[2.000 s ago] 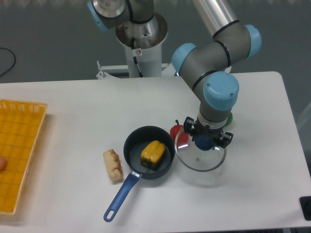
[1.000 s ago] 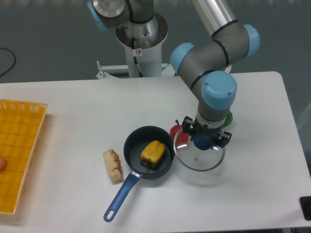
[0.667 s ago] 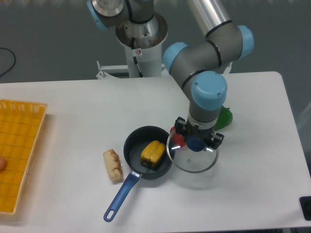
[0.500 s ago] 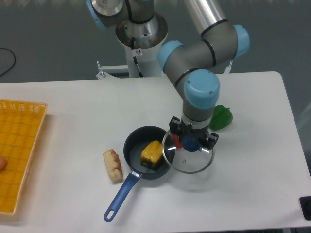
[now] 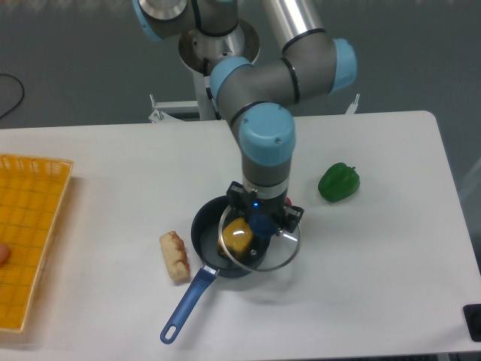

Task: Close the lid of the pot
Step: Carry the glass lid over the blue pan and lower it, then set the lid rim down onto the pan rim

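Gripper (image 5: 261, 223) clamps the lid (image 5: 259, 241) by its knob, overlapping the pot (image 5: 207, 229) rim's right side; next, centre and lower.

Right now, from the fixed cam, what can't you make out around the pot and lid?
- Gripper finger contact on the lid knob: hidden by the wrist above it.
- Lid height over the pot: one view only, so touching or hovering cannot be told.
- The pot's right rim: covered by lid and gripper.
- Yellow food in the pot: blurred by glass glare.
- Orange object at the left edge inside the yellow basket: cut off.
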